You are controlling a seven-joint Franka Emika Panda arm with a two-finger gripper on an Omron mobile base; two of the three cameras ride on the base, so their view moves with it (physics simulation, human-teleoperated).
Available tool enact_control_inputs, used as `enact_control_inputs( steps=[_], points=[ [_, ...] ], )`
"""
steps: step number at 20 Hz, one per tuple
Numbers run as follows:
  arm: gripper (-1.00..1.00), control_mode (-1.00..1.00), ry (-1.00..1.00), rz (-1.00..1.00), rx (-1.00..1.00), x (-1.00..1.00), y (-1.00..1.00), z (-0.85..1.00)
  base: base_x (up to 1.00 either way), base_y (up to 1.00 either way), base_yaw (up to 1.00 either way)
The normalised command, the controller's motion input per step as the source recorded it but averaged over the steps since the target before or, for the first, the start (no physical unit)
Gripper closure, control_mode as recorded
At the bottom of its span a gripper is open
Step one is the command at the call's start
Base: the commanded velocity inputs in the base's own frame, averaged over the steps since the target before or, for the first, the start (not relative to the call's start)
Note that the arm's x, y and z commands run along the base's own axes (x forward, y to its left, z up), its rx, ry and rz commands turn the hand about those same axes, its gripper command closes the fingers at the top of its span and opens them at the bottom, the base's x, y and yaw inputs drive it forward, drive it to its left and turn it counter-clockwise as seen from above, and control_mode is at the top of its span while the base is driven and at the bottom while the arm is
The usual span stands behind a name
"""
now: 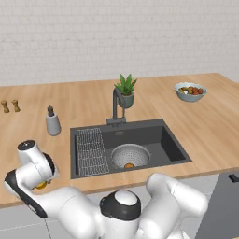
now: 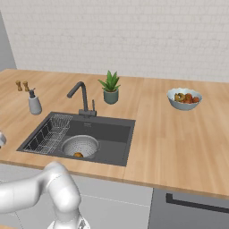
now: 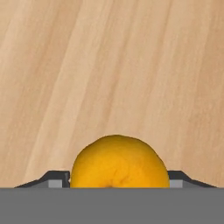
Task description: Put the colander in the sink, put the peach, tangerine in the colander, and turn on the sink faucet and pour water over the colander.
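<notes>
The bright orange tangerine (image 3: 119, 162) rests on the wooden counter, and my gripper (image 3: 119, 181) has one fingertip (image 3: 57, 180) pressed against each side of it. In the left base view the tangerine (image 1: 41, 185) peeks out under my hand at the counter's front left, left of the sink (image 1: 163, 140). The silvery colander (image 1: 130, 155) stands in the sink basin (image 2: 112, 134) with the duller peach (image 1: 129, 165) inside it. The colander (image 2: 80, 145) and peach (image 2: 78, 155) sit below the dark faucet (image 1: 115, 105). No water is in view.
A wire rack (image 1: 91, 151) fills the sink's left side. A grey soap dispenser (image 1: 52, 123) and two small shakers (image 1: 10, 106) stand at the back left. Behind the faucet is a potted plant (image 1: 125, 91). A fruit bowl (image 1: 190, 91) is far right.
</notes>
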Motion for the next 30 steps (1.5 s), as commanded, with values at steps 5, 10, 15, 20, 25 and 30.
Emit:
enact_control_inputs(
  steps=[5,10,15,20,25,30],
  points=[
    [1.00,-1.00,-0.01,0.00,-0.01,0.00,-0.06,0.01,0.00,0.00,0.00],
    [1.00,-1.00,-0.11,0.00,0.00,-0.01,-0.77,0.48,0.00,0.00,0.00],
    [1.00,-1.00,-0.15,0.00,0.01,0.00,-1.00,0.65,0.00,0.00,0.00],
    [1.00,-1.00,-0.12,0.00,0.08,0.00,-1.00,0.57,0.00,0.00,0.00],
    [1.00,-1.00,-0.05,0.00,0.12,0.00,-1.00,0.36,0.00,0.00,0.00],
    [1.00,-1.00,0.02,0.00,0.20,0.00,-1.00,0.06,0.00,0.00,0.00]
  ],
)
